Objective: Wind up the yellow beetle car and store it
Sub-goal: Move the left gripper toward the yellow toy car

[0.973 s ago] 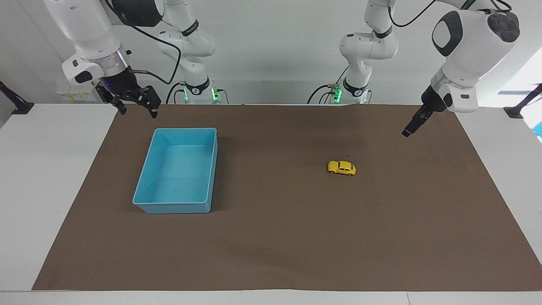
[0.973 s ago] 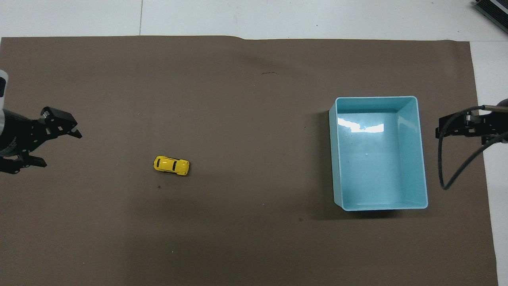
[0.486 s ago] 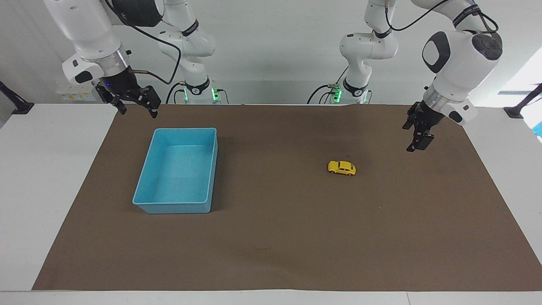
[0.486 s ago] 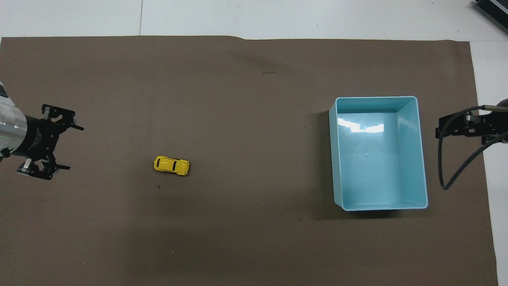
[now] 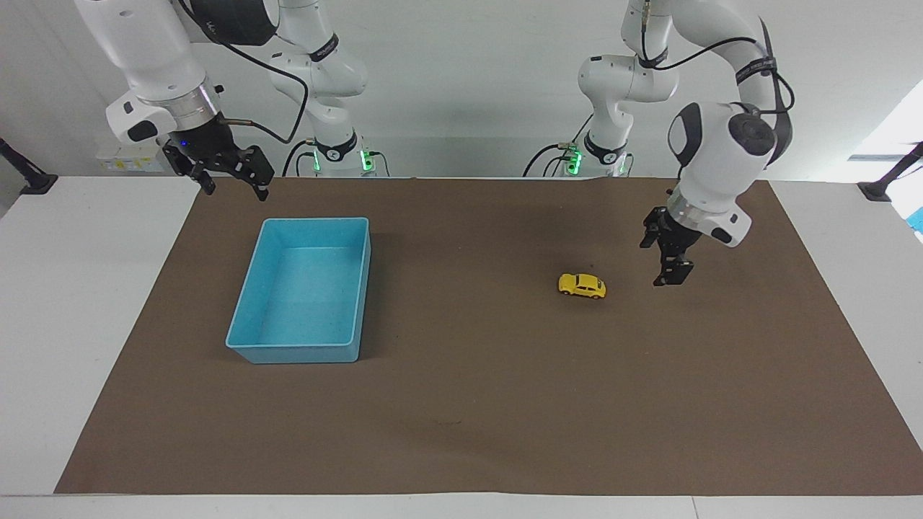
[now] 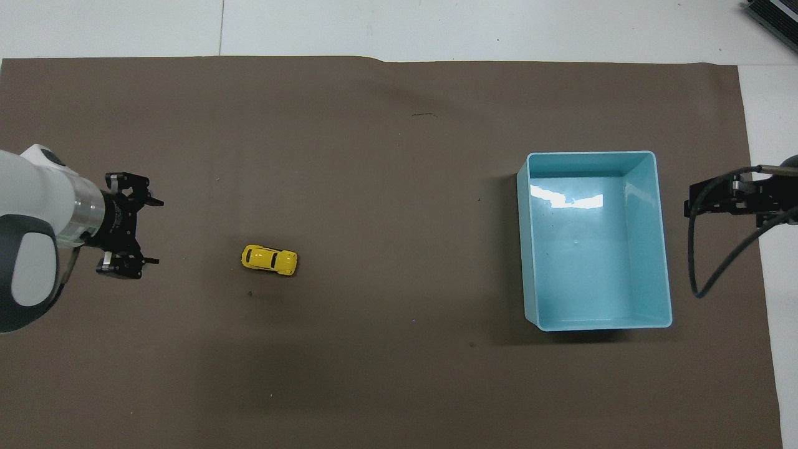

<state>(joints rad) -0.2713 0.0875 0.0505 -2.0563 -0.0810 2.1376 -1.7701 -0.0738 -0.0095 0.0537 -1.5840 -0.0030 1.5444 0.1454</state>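
The yellow beetle car [image 5: 582, 286] stands on its wheels on the brown mat, toward the left arm's end; it also shows in the overhead view [image 6: 269, 260]. My left gripper [image 5: 661, 264] is open and empty, low over the mat beside the car, apart from it; the overhead view [image 6: 151, 231] shows its two fingers spread. The light blue bin [image 5: 365, 288] stands empty toward the right arm's end, also seen from overhead [image 6: 522, 249]. My right gripper [image 5: 236, 191] is open and empty, raised over the mat's edge beside the bin, and waits there [image 6: 704, 198].
A brown mat [image 5: 469, 404] covers most of the white table [image 5: 72, 303]. A black cable [image 6: 695, 262] loops from the right gripper beside the bin. The arm bases stand at the table's far edge in the facing view.
My left arm has swung in and come down from the table's end toward the car, and its gripper has turned. The car, the bin and the right arm have not moved.
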